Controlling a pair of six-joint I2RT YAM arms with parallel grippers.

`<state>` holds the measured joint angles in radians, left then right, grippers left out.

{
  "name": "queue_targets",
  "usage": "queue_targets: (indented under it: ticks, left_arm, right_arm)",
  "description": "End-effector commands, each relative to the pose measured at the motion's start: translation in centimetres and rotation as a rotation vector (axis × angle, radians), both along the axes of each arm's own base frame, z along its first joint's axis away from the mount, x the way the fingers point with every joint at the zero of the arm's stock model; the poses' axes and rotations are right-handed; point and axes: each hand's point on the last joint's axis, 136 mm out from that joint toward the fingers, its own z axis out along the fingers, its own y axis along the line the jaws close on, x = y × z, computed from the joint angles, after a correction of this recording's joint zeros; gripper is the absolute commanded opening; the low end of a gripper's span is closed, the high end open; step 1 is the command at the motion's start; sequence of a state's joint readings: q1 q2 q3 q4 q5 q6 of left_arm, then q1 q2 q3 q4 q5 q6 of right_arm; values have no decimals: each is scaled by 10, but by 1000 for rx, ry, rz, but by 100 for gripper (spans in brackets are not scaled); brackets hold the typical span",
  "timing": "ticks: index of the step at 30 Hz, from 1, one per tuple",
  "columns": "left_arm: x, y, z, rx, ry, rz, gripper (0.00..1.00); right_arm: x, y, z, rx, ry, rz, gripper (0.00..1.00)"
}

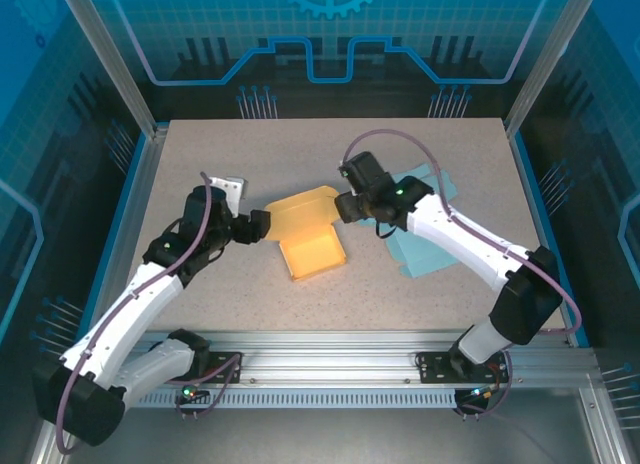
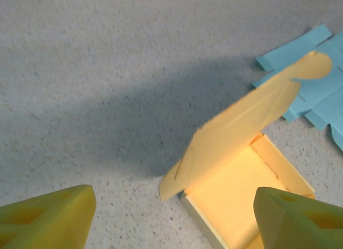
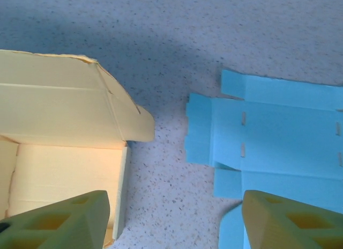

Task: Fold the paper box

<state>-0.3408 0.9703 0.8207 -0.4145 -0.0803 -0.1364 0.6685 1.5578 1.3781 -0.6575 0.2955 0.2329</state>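
Between the left gripper (image 1: 260, 227) and right gripper (image 1: 346, 206), both spread and empty: shallow yellow paper box (image 1: 313, 252), lid flap (image 2: 241, 128) raised. Likely light, thin, easily creased, prone to sliding; pinch the lid's free edge, brace the box wall opposite.

- No words, numbers, labels or brand names can be read in any view.
- The one sign-like mark is a light-blue gear outline (image 1: 331, 0) on the back wall (image 1: 150, 34) in the top view. The picture's upper edge cuts it off, and it carries no lettering.
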Motion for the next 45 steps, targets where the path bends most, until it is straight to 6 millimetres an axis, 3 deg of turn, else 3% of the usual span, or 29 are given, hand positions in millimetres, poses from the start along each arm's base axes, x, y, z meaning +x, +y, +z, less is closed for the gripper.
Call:
queue_targets:
  ticks: [1,5,10,15,21,26,30,33,41,45]
  left_arm:
    - [-7,-7,-31,-53,57,-27,73]
    - [7,6,-46,-41,1,70,71]
    - [15,-3,-60,-41,10,33,71]
    - [24,-8,-71,-15,38,12,69]
    - [32,-11,-69,-14,32,8,62]
    - [37,-15,-73,-14,49,-8,57]
    - [39,-18,-71,-28,44,-12,52]
    - [42,-20,-67,-42,31,-9,42]
    - [55,-29,-55,-111,-13,25,29]
    - [62,-35,-51,-111,-41,47,26]
  right_arm:
    - [-3,31,-16,134,73,255,70]
    - [13,36,-27,122,83,314,71]
    - [33,39,-45,168,136,333,75]
    - [38,48,-59,196,176,371,76]
    - [45,54,-67,207,186,376,71]
    - [50,56,-75,204,203,365,62]
    - [47,57,-75,217,203,357,44]
    - [46,57,-72,219,185,344,32]
    - [47,57,-70,165,129,264,13]
    - [47,59,-70,110,77,197,9]
